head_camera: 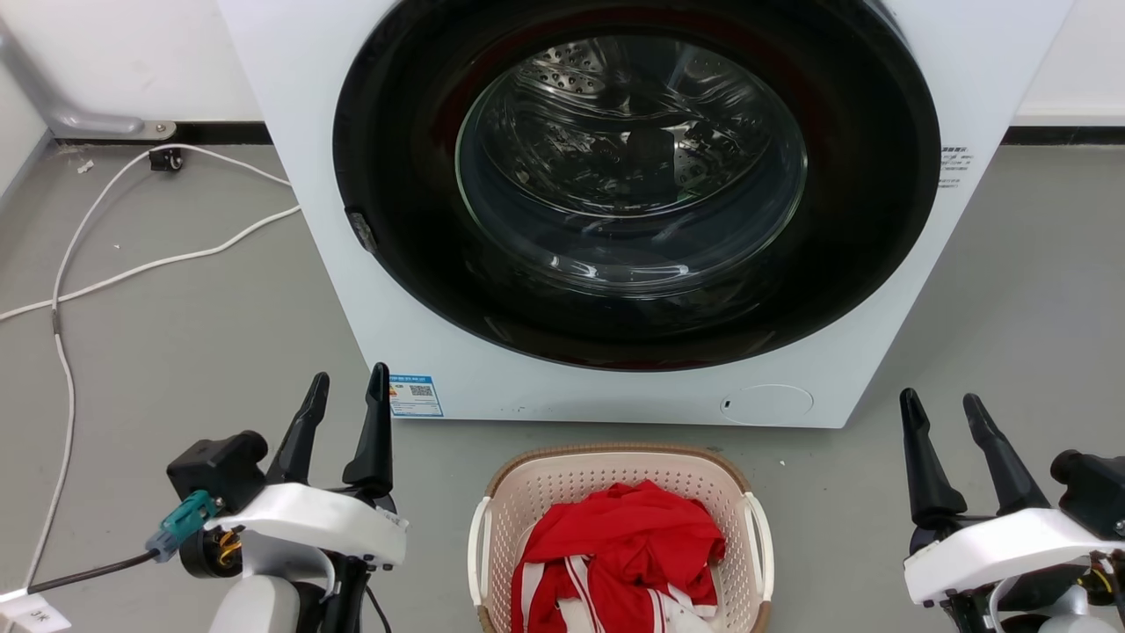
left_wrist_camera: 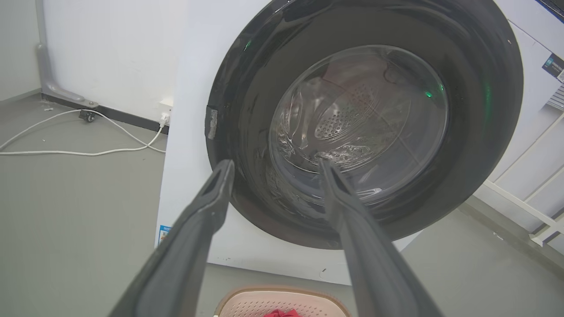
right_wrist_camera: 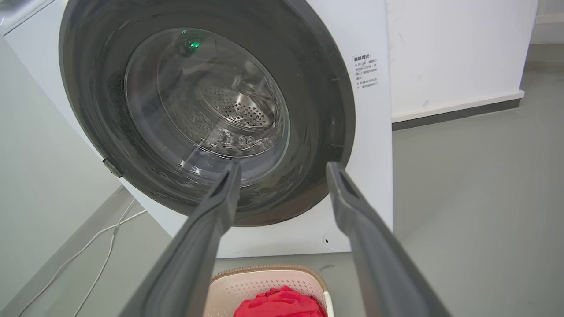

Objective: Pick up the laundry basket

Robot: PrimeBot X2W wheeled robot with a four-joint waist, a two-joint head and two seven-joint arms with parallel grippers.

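- The laundry basket [head_camera: 567, 488] sits on the grey floor [head_camera: 176, 369], low and centre in the head view, just in front of the washer [head_camera: 879, 369].
- Inside, a red garment [head_camera: 628, 536] with white stripes lies bunched toward the near side, and the far perforated wall shows bare.
- There is a white handle on each flank, the left handle [head_camera: 477, 549] and the right handle [head_camera: 763, 545], and nothing is touching either one.
- Off to the basket's left is the left gripper [head_camera: 350, 378], clear of the rim, jaws parted and empty, tips pointing up toward the washer's lower corner.
- Out on the other side, the right gripper [head_camera: 939, 397] stands well apart from the right handle, jaws also spread with nothing between them.
- So the basket lies between the two grippers, nearer the left one, and is untouched by both.
- From the left wrist, the basket's brown rim [left_wrist_camera: 282, 291] peeks in at the bottom edge, below and between the two dark fingers.
- From the right wrist, the basket [right_wrist_camera: 264, 281] shows at the bottom, partly behind the left-hand finger, red cloth visible.
- Both wrist views look past their open jaws at the washer's round dark door [head_camera: 633, 176], with the steel drum visible through the glass.
- A white cable [head_camera: 158, 264] trails across the floor, far left.
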